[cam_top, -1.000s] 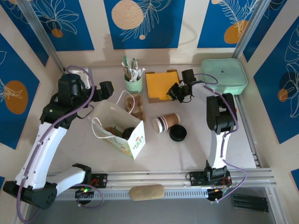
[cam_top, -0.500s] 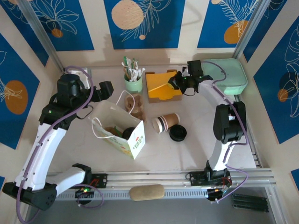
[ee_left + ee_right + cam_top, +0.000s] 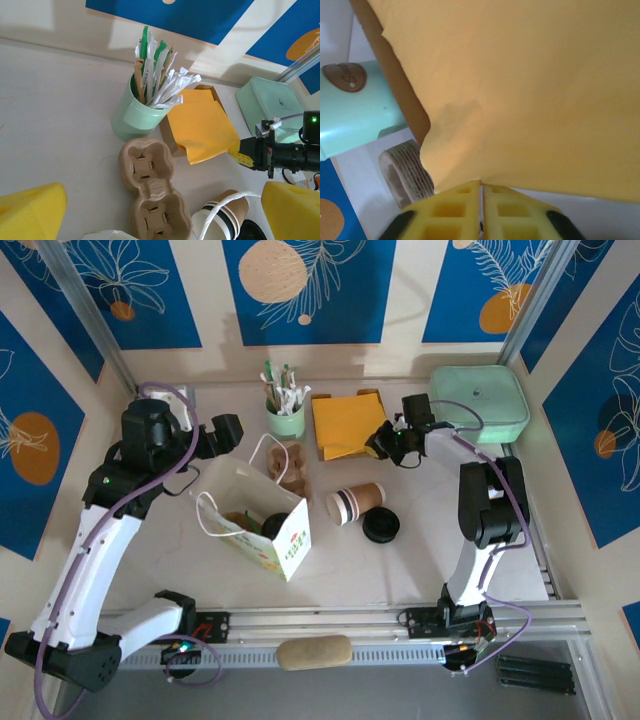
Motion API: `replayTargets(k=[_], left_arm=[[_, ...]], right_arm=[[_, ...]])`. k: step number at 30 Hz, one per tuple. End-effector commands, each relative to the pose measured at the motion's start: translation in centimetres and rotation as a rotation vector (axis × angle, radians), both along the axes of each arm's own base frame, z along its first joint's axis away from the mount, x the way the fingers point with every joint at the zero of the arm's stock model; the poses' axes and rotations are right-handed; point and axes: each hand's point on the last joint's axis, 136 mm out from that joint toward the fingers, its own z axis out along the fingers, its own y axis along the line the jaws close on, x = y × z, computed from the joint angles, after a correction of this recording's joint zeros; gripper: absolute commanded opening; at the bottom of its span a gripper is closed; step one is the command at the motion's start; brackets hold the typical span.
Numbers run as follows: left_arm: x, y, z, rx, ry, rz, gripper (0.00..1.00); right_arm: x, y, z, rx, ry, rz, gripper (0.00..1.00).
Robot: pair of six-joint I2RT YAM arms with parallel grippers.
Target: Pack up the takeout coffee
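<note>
In the top external view we see the takeout coffee cup (image 3: pixel 357 503) lying on its side mid-counter (image 3: pixel 420 565). Its long axis runs left to right, with the banded mouth pointing left at the white paper bag (image 3: pixel 255 525) just beside it. The black lid (image 3: pixel 381 525) lies flat against its near right side. Bare counter opens to the right and near side. The left pincer (image 3: pixel 228 430) hangs beyond the bag's far left edge, and the right pincer (image 3: pixel 383 443) meets the yellow paper (image 3: pixel 348 423).

In the left wrist view, the left pincer (image 3: pixel 160 212) is spread wide over the pulp carrier (image 3: pixel 150 187). The cup (image 3: pixel 220 217) lies at the near edge, base aimed far right.

In the right wrist view, the right pincer (image 3: pixel 481 192) has its pads almost together at the paper's (image 3: pixel 520 90) edge. We cannot tell whether it pinches it.
</note>
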Motion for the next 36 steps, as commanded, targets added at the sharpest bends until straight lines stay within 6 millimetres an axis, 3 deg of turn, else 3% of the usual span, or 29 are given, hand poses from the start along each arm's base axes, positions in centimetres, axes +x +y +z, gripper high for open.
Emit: replayTargets(k=[1, 2, 6, 14, 17, 21, 24, 29, 32, 36], left_arm=[[-0.1, 0.0, 0.5, -0.017, -0.019, -0.008, 0.99], [-0.1, 0.0, 0.5, -0.017, -0.019, -0.008, 0.99], [0.0, -0.1, 0.6, -0.021, -0.02, -0.007, 1.0], [0.0, -0.1, 0.6, -0.023, -0.02, -0.007, 0.99], [-0.1, 0.0, 0.6, -0.021, -0.021, -0.006, 0.99], [-0.4, 0.2, 0.9, -0.018, -0.027, 0.0, 0.99], [-0.9, 0.4, 1.2, -0.017, -0.036, 0.004, 0.99], [-1.8, 0.6, 1.9, -0.02, -0.051, -0.005, 0.99], [-2.2, 0.5, 2.4, -0.02, -0.054, -0.017, 0.99], [-2.7, 0.6, 3.3, -0.006, -0.065, -0.027, 0.99]], right_arm=[[0.0, -0.3, -0.5, -0.008, -0.002, 0.0, 0.3], [-0.2, -0.2, -0.6, -0.01, 0.002, 0.001, 0.39], [-0.6, -0.2, -1.2, -0.018, 0.014, 0.0, 0.55], [-0.1, 0.2, -2.6, -0.027, 0.037, -0.006, 0.56], [0.6, 0.2, -2.8, -0.028, 0.038, -0.008, 0.42], [1.4, 0.1, -1.4, -0.047, -0.004, 0.004, 0.0], [1.4, -0.2, 2.0, -0.062, -0.1, 0.019, 0.0], [-0.4, 0.3, 11.9, -0.076, -0.341, 0.061, 0.0], [-2.9, 1.6, 18.2, -0.065, -0.487, 0.114, 0.0], [-8.0, 4.6, 26.6, -0.015, -0.694, 0.231, 0.0]])
